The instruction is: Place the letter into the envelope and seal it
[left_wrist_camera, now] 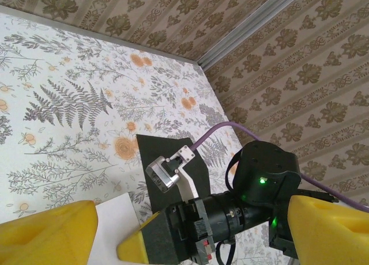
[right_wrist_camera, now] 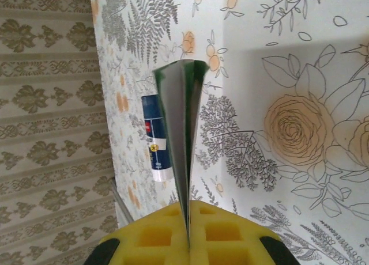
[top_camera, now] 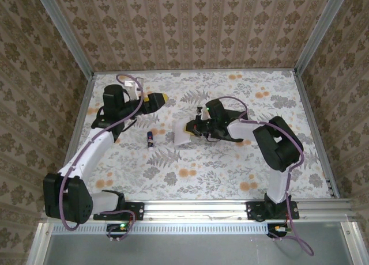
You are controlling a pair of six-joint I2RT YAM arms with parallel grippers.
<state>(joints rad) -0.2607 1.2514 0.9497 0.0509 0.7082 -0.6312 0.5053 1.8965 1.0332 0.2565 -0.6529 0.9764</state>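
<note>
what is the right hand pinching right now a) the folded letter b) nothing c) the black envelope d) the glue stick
a: in the right wrist view the letter, folded and seen edge-on, runs down between the closed yellow pads of the right hand, while the glue stick lies apart from it.

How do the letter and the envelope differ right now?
The letter is white with green edging; the envelope is plain black. The letter is held nearly flat, pinched in the right tool; the envelope lies flat on the table. Both are thin paper.
</note>
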